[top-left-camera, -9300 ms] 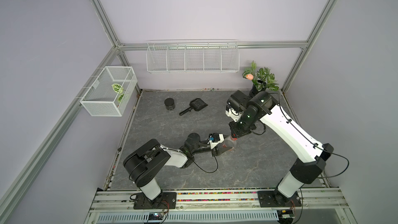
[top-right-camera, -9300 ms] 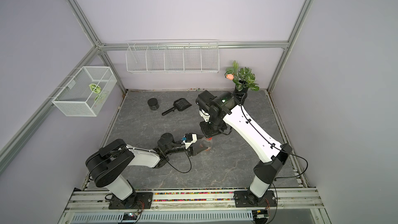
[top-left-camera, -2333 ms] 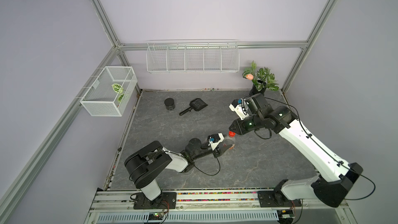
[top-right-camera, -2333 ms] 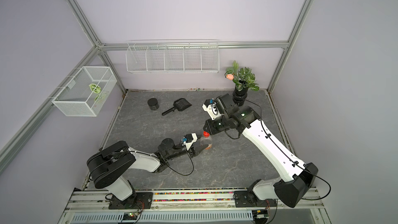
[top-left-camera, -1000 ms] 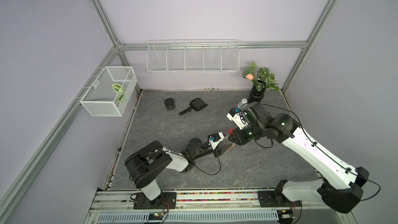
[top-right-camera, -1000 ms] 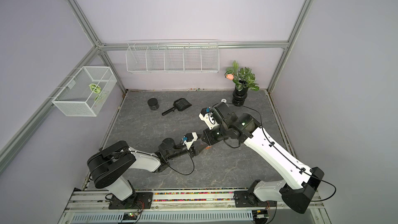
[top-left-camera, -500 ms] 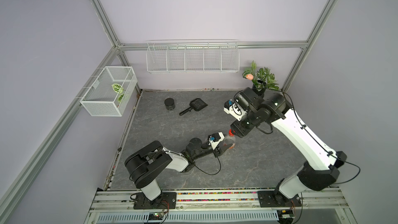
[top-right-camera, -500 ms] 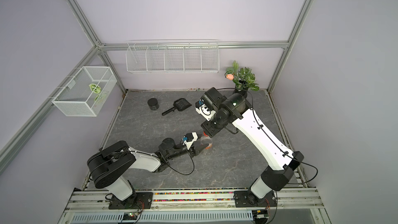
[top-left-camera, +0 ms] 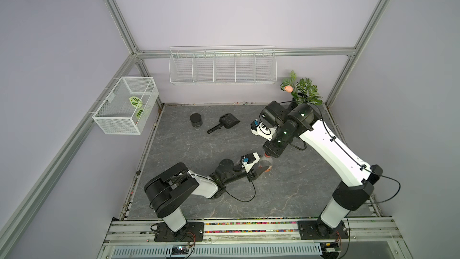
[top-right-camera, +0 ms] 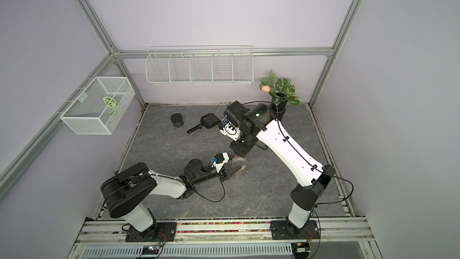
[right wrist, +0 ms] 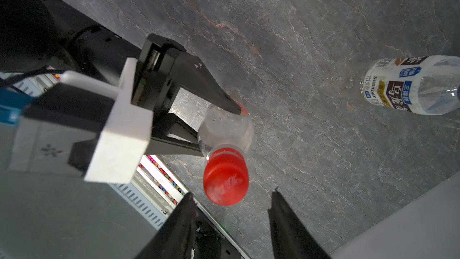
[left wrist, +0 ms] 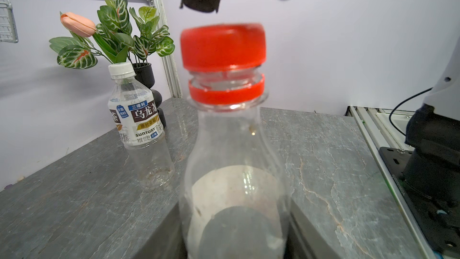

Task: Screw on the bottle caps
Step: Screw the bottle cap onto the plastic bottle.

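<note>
Lilac walls, aluminium frame posts. Wire rack on back wall, mesh basket hanging off side wall. Grey marbled bench, evenly lit.

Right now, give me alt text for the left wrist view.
A red cap sits on the neck of a clear bottle, close up; the open right gripper hangs just above, not touching. Behind stand a white-capped labelled bottle and a potted plant.
</note>
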You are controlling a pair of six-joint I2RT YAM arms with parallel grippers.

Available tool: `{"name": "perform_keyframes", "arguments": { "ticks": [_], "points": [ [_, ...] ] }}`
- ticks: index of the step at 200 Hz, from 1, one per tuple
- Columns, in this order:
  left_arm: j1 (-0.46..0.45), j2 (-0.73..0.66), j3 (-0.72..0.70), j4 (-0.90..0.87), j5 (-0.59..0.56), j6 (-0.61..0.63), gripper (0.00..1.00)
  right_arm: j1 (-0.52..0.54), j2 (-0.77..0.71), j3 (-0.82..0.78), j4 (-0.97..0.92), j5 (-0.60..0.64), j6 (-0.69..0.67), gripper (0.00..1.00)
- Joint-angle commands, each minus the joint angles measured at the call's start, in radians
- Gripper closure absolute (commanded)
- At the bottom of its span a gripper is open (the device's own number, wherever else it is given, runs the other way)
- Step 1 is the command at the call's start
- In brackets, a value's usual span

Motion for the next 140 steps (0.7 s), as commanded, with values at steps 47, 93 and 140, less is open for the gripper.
{"name": "perform_keyframes", "arguments": {
  "ticks": [47, 93, 140],
  "points": [
    [-0.003, 0.04, -0.012, -0.132, 0.018, -0.003, 0.44, 0.01, 0.026, 0.008, -0.02, -0.018, -0.015, 0.56],
    [-0.003, 0.041, -0.011, -0.135, 0.018, 0.001, 0.44, 0.021, 0.032, -0.001, -0.026, -0.007, -0.017, 0.58],
    [-0.003, 0.04, -0.009, -0.139, 0.026, 0.006, 0.44, 0.031, 0.032, -0.02, -0.032, 0.011, -0.011, 0.64]
  ]
}}
